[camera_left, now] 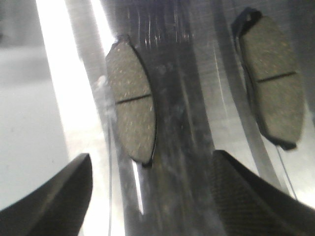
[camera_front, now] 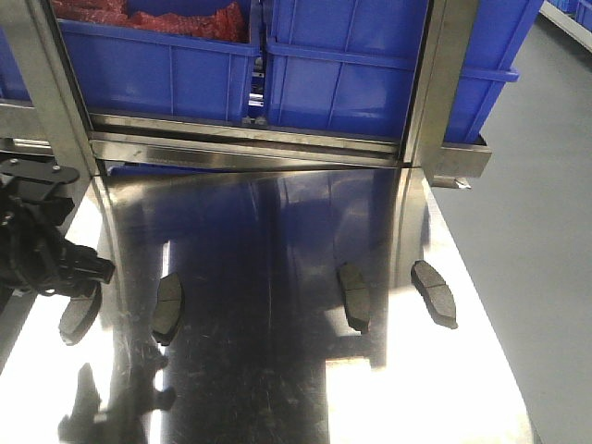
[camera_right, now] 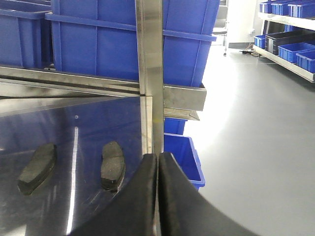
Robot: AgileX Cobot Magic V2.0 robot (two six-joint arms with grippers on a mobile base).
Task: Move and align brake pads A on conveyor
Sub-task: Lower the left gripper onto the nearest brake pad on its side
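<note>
My left tool (camera_left: 152, 194) hangs spread over a brake pad (camera_left: 130, 110) near the tabletop's (camera_front: 277, 388) left edge, ready to straddle it. My right tool (camera_right: 157, 164) is pressed together, empty.

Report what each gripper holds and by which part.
Nothing is held. The left gripper is open, with the pads lying free on the table; the right gripper is shut on nothing.

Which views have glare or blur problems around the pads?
Front view: glare streaks and blue reflections on the steel table, all four brake pads readable. Left wrist view: blown-out white band left of the central pad, whole frame soft. Right wrist view: sharpest, mild sheen only.
</note>
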